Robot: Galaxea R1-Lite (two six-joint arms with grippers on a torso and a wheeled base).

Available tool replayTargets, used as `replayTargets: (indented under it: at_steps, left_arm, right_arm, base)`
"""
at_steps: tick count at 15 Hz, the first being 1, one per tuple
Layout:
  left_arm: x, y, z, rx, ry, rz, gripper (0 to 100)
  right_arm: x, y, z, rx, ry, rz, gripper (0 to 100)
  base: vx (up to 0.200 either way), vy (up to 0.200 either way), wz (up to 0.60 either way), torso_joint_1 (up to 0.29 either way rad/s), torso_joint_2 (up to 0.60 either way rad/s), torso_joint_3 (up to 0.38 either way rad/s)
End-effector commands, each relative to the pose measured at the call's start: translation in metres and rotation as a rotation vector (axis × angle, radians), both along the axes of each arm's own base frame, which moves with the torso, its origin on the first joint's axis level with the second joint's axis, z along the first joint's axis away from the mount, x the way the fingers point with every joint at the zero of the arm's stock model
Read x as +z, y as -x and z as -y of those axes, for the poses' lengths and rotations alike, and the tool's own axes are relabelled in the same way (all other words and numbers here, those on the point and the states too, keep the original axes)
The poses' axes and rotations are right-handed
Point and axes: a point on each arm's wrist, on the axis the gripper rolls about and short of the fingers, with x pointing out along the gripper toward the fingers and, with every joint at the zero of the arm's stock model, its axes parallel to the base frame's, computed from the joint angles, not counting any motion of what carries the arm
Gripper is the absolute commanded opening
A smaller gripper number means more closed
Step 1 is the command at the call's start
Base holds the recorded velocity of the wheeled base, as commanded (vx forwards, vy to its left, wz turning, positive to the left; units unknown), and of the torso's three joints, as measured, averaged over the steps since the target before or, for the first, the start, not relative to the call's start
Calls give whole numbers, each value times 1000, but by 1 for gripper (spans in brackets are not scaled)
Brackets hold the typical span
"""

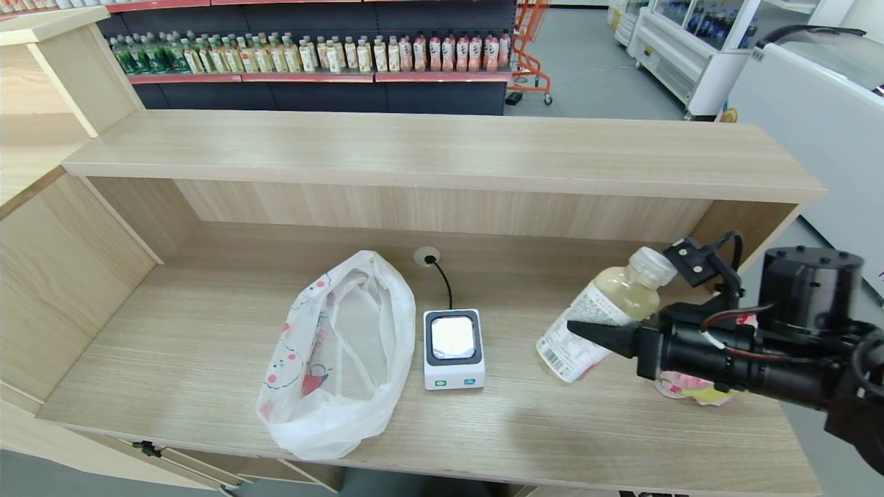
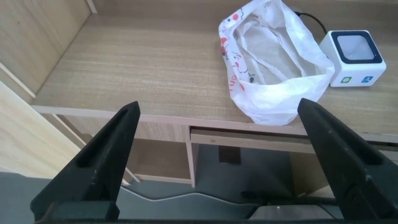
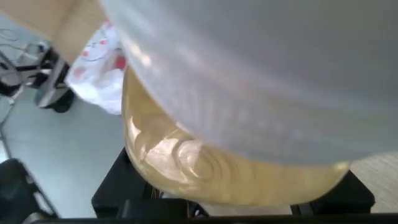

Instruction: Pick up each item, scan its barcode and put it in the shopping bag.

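Right gripper (image 1: 599,330), center right, pinches the bottle (image 1: 621,293) mid-body; we judge it stiff, slick, liquid-heavy. Left gripper (image 2: 219,111) jaws spread.

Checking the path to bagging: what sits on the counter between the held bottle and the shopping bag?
The scanner, beside the shopping bag, with bare counter toward the bottle, as the head view shows.

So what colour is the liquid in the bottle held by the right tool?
Pale, cloudy yellow. The bottle shows best in the head view.
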Motion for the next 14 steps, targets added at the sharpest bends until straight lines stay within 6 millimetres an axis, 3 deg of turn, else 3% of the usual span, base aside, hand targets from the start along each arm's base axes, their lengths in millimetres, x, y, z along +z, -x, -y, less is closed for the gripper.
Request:
replayTargets:
  at_steps: [1, 6, 14]
  left_arm:
    - [0, 0, 0, 0, 0, 1, 100]
    - [0, 0, 0, 0, 0, 1, 100]
    - [0, 0, 0, 0, -1, 1, 100]
  right_arm:
    - [18, 42, 12, 90, -44, 28, 0]
    - [24, 82, -2, 288, -43, -26, 0]
    - [17, 89, -28, 437, -3, -23, 0]
  base:
    - [0, 0, 0, 0, 0, 0]
    - [0, 0, 0, 0, 0, 0]
    - [0, 0, 0, 0, 0, 0]
